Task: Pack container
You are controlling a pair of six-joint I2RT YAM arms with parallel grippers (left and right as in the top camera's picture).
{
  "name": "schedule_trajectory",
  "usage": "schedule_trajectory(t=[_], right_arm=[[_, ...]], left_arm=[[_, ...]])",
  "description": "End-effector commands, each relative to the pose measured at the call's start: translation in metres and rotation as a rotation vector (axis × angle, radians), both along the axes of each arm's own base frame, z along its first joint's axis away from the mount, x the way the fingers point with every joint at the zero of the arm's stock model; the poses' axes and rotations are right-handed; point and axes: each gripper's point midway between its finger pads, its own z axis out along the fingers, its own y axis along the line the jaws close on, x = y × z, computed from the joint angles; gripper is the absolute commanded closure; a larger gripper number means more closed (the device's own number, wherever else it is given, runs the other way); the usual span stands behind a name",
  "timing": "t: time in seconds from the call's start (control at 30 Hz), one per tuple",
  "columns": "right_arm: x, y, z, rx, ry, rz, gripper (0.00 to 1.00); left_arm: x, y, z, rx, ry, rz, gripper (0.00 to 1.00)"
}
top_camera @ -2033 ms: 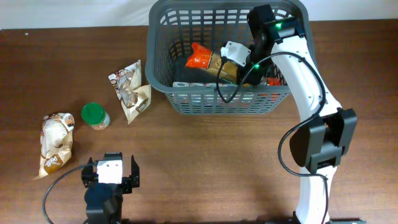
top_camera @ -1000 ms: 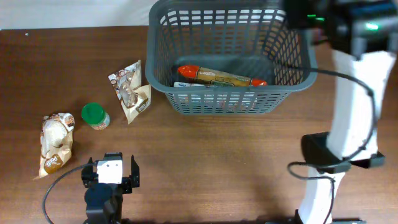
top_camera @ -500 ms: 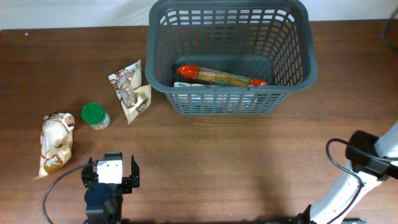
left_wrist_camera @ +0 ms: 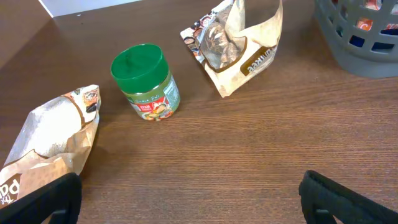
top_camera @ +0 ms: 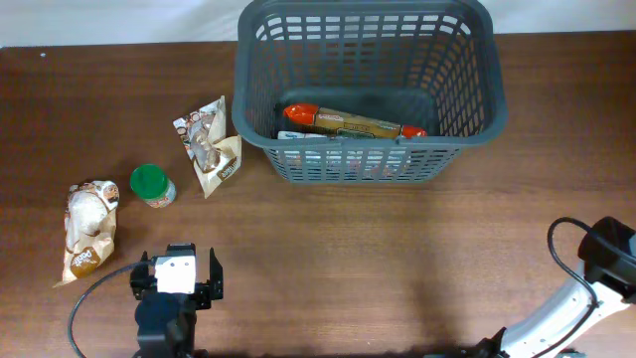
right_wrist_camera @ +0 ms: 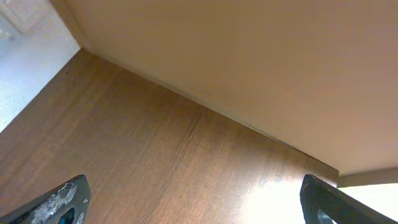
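Since the container (top_camera: 256, 129) stands upright at the far side of the desk (top_camera: 397, 249), with a long packet with orange-red ends (top_camera: 348, 121) lying along its near wall and much of its floor bare, the step in hand looks like fetching the next loose item.

Just off the container's left wall lies a brown snack pouch (top_camera: 209, 147). Farther from the container on that side stands a green-lidded jar (top_camera: 151, 185), and farthest out lies a paper bag (top_camera: 87, 227).

Well apart from the container, toward the desk's near edge on that same side, sits the left gripper (left_wrist_camera: 189, 199). Its jaws are spread wide with nothing between them, and its camera looks straight at all three items. The right gripper (right_wrist_camera: 186, 202) is also spread and empty. It is off beyond the container's near right corner, and its camera shows bare desk and a large beige panel.

The left arm seems the better placed of the two.
- **The jar:** I would come down squarely over the lid and close across the rigid body, since a glancing touch could tip it and set it rolling.
- **The pouch:** it looks floppy, so I would pinch it across its flat upper edge rather than its bulging middle.

Whichever is taken should be lifted clear of the container's rim. It is best released over the bare far part of the floor, not on top of the packet.
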Motion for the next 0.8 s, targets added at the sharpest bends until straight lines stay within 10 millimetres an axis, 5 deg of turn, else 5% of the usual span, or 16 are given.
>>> schedule_trajectory(t=[0.0,0.77], right_arm=[[0.0002,-0.0003,-0.0003,0.006,-0.010,-0.004,0.01],[0.0005,-0.0001,-0.0004,0.006,-0.009,-0.003,0.01]], left_arm=[[0.0006,-0.0025,0.0000,0.010,-0.004,-0.020,0.01],[0.0040,-0.0063,0.0063,-0.035,-0.039,-0.023,0.01]])
